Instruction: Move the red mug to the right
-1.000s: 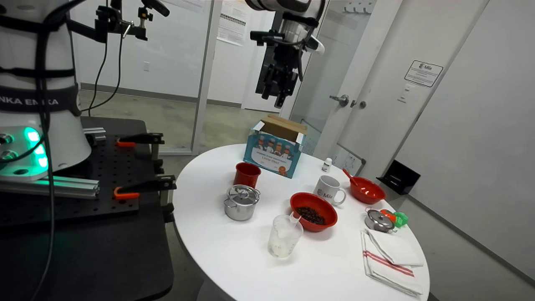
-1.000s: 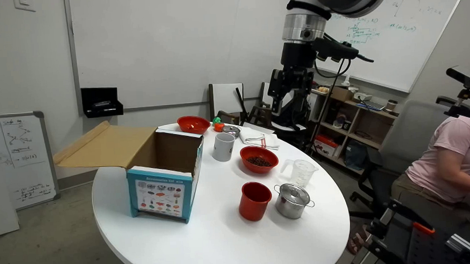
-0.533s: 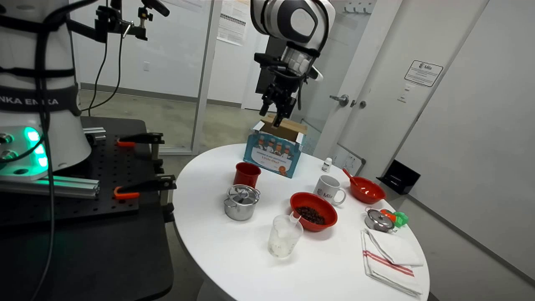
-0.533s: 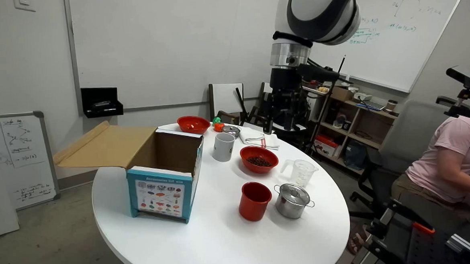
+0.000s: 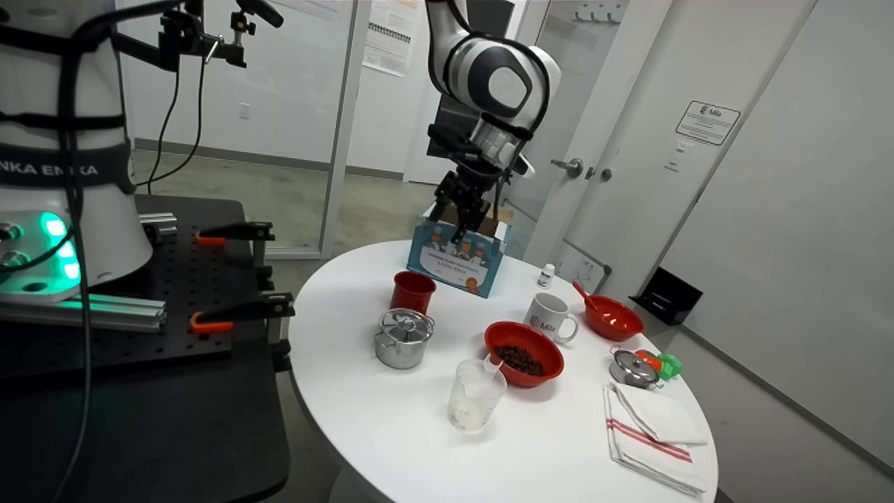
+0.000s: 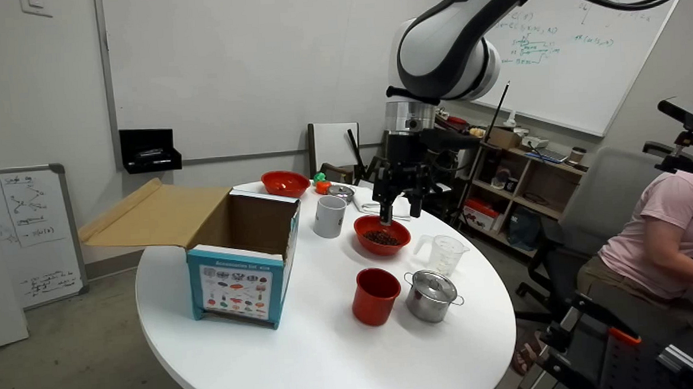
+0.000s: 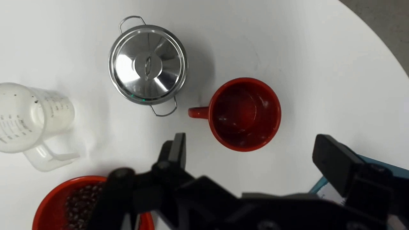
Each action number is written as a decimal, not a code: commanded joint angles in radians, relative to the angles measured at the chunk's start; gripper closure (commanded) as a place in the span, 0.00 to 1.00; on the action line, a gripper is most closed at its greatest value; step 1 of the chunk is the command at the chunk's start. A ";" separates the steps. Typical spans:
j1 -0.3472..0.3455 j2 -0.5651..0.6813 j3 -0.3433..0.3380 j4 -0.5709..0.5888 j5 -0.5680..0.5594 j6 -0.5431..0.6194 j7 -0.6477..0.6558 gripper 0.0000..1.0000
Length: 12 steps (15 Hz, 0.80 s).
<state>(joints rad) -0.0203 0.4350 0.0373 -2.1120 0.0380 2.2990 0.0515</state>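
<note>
The red mug [image 7: 245,115] stands upright on the white table, seen from above in the wrist view. Its handle points left there, close to the steel pot's lower handle. The mug also shows in both exterior views [image 5: 412,293] [image 6: 376,299], beside the pot. My gripper [image 7: 249,143] is open and empty, its fingers wide apart. It is above the table, and in the wrist view the mug lies just ahead of the gap between the fingertips. In an exterior view the gripper [image 5: 447,225] hangs in front of the box's top. Nothing is touched.
The lidded steel pot [image 7: 148,65] stands close to the mug. An open blue cardboard box [image 6: 239,289] stands on the mug's other side. A red bowl of beans [image 6: 379,252], a clear measuring cup [image 5: 475,398] and a white mug [image 5: 545,314] are also on the table [image 5: 349,419].
The arm has come down steadily toward the table, moving left and down in an exterior view. The gripper stays open. The mug and the other objects have not moved.
</note>
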 commanded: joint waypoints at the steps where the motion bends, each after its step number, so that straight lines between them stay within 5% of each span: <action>1: -0.001 0.092 -0.015 0.069 0.015 -0.014 -0.017 0.00; 12: 0.003 0.223 -0.068 0.125 0.023 -0.009 0.086 0.00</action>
<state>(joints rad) -0.0245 0.6220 -0.0121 -2.0240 0.0380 2.2969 0.0814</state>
